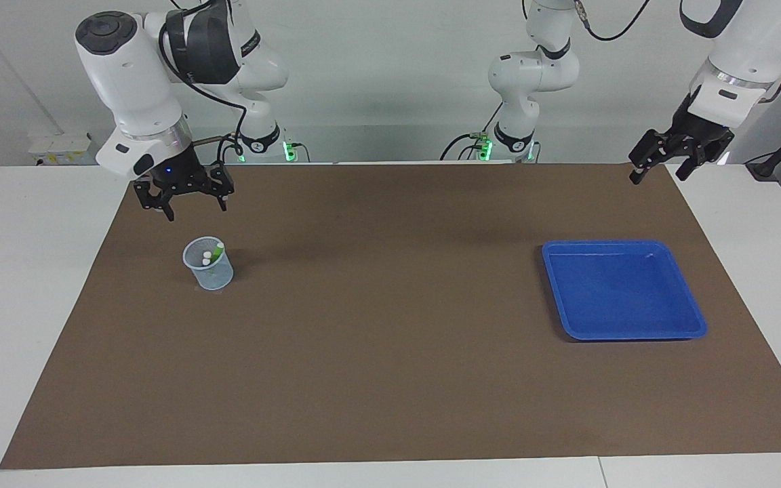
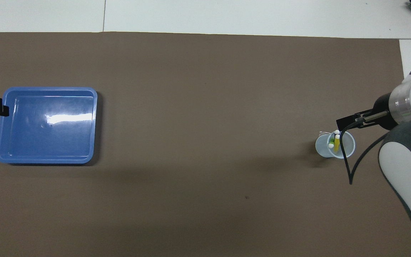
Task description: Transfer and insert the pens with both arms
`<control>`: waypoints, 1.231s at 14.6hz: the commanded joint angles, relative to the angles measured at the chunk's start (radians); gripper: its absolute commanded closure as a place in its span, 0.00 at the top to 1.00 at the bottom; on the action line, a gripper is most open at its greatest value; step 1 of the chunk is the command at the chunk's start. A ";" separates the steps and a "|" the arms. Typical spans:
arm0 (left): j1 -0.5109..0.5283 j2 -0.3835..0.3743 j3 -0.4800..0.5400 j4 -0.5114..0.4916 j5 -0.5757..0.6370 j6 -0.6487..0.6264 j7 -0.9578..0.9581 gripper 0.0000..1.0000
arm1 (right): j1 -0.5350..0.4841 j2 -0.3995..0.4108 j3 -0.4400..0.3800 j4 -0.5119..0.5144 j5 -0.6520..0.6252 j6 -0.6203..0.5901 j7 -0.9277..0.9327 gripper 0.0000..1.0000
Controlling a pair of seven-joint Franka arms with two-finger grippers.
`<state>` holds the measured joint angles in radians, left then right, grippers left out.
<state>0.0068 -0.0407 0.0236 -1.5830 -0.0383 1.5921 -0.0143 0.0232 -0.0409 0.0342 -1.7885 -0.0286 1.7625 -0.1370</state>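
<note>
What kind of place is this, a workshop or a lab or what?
Most likely a robotics lab. Two white arms stand at a white table with a brown mat, their cables trailing, and the props are staged: pens in a clear cup and a blue tray.

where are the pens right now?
The pens stand in the clear cup on the brown mat, toward the right arm's end of the table, just below the raised right gripper.

White table (image 1: pixel 38 285) w/ brown mat (image 1: pixel 390 379), pale wall (image 1: pixel 390 74) at back.
</note>
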 commanded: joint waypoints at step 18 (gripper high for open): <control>0.009 -0.011 -0.001 -0.006 0.002 0.011 -0.003 1.00 | 0.011 -0.050 -0.002 0.083 0.009 -0.147 0.036 1.00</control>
<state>0.0079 -0.0408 0.0262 -1.5830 -0.0383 1.5927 -0.0143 0.0332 -0.0758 0.0347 -1.6999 -0.0269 1.6295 -0.1252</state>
